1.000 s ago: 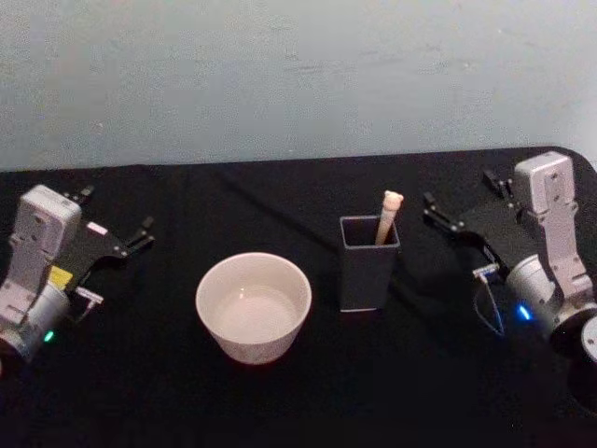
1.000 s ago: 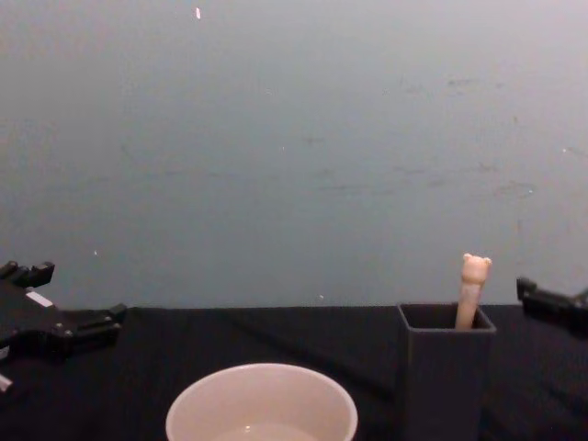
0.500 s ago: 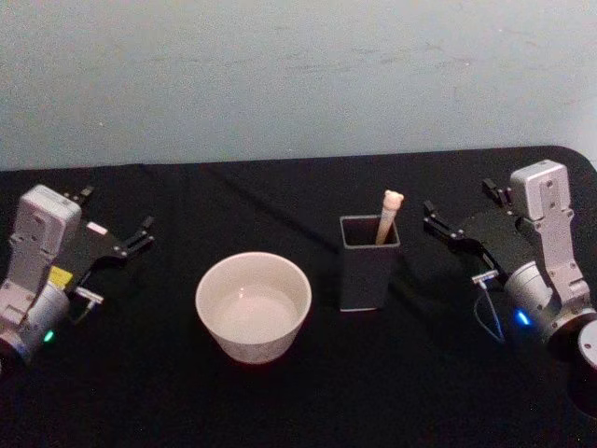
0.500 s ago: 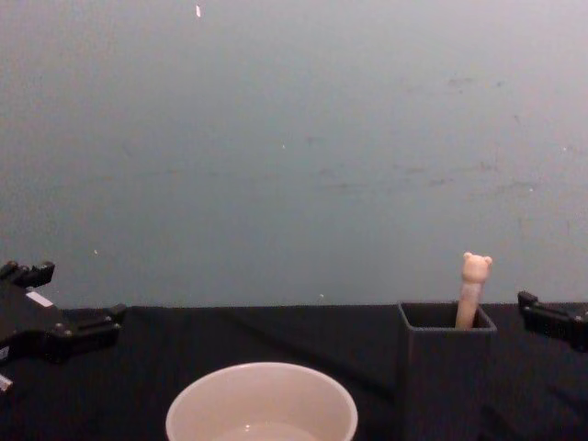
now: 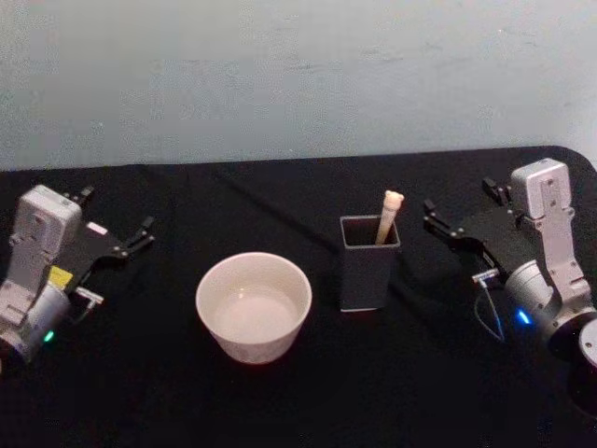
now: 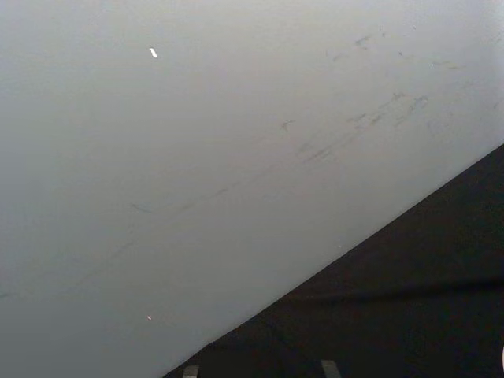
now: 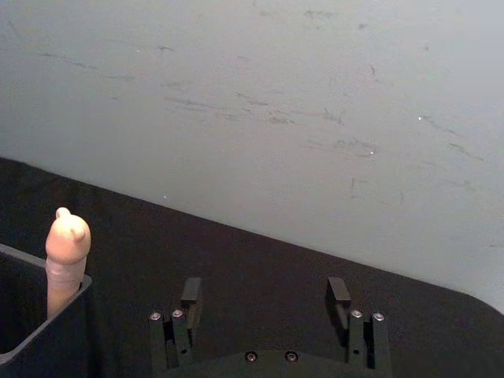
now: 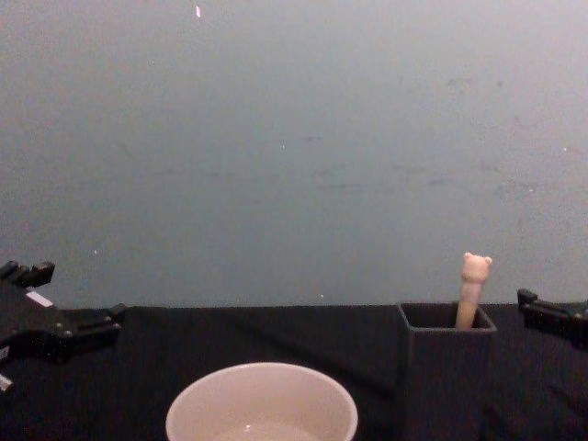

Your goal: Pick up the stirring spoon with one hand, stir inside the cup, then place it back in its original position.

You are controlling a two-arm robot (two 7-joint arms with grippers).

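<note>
The stirring spoon (image 5: 389, 215) stands in a dark grey square holder (image 5: 368, 266) at the table's middle right; its beige handle and bear head (image 8: 475, 269) stick out above the rim, and the shaft and bowl are hidden inside. The cream-white cup (image 5: 253, 280) sits just left of the holder. My right gripper (image 5: 459, 201) hovers open a short way right of the holder, nothing between its fingers (image 7: 191, 291). In the right wrist view the spoon (image 7: 67, 240) is off to the side of the gripper (image 7: 264, 293). My left gripper (image 5: 117, 213) hovers open at the far left.
A black cloth (image 5: 308, 392) covers the table, and a plain pale wall (image 8: 294, 138) rises behind it. There is a gap between the cup (image 8: 262, 404) and the holder (image 8: 446, 367).
My right gripper has sunk slightly beside the holder. The left arm, spoon and cup have not moved.
</note>
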